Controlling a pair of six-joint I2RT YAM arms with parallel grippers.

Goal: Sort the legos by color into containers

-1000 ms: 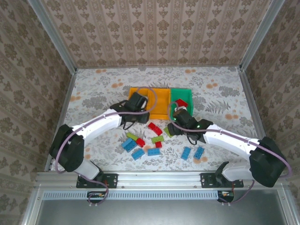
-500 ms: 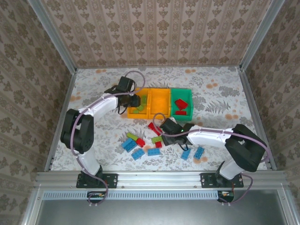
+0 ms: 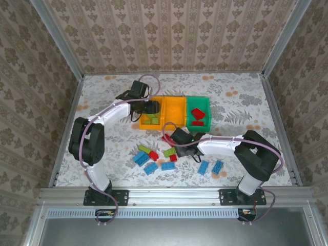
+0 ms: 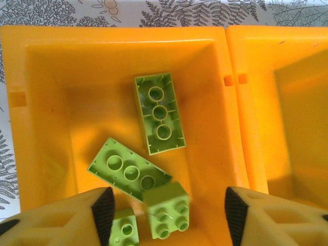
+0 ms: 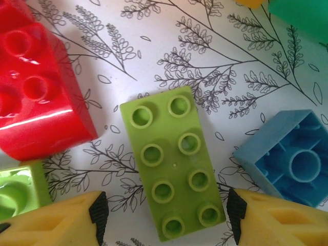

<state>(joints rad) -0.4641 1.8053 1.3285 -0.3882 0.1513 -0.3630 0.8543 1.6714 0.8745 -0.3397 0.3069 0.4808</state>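
Your left fingers [image 3: 151,108] hang over the left orange bin [image 3: 143,123], the end one of three bins joined in a row at the far side of the worktop [image 3: 102,102]. They are released: from the wrist you see the yellow fingers [image 4: 56,218] wide apart with nothing between the pads. On that bin's floor, inside its wall [image 4: 46,102], lie four lime pieces. There is a long lime brick [image 4: 159,113] underside up and a second long brick [image 4: 128,171], also underside up, just beside it. A square lime brick [image 4: 165,210] sits studs up at that one's corner, and a small lime piece [image 4: 124,230] lies at the bottom edge. The middle orange bin [image 4: 292,118] adjoins it, and the green bin [image 3: 205,105] at the other end holds red bricks [image 3: 197,113]. Your right fingers [image 3: 177,147] are low over the loose pile in front of the bins. From that wrist, the fingers [image 5: 56,220] straddle an eight-stud lime brick [image 5: 171,161] lying flat, studs up. They are parted and not grasping it: one pad sits close to its long side, the other stands clear. A red brick [image 5: 36,87] lies near on one side and an upturned blue brick [image 5: 294,159] on the other. More blue bricks [image 3: 203,166] lie scattered nearer the arm bases.
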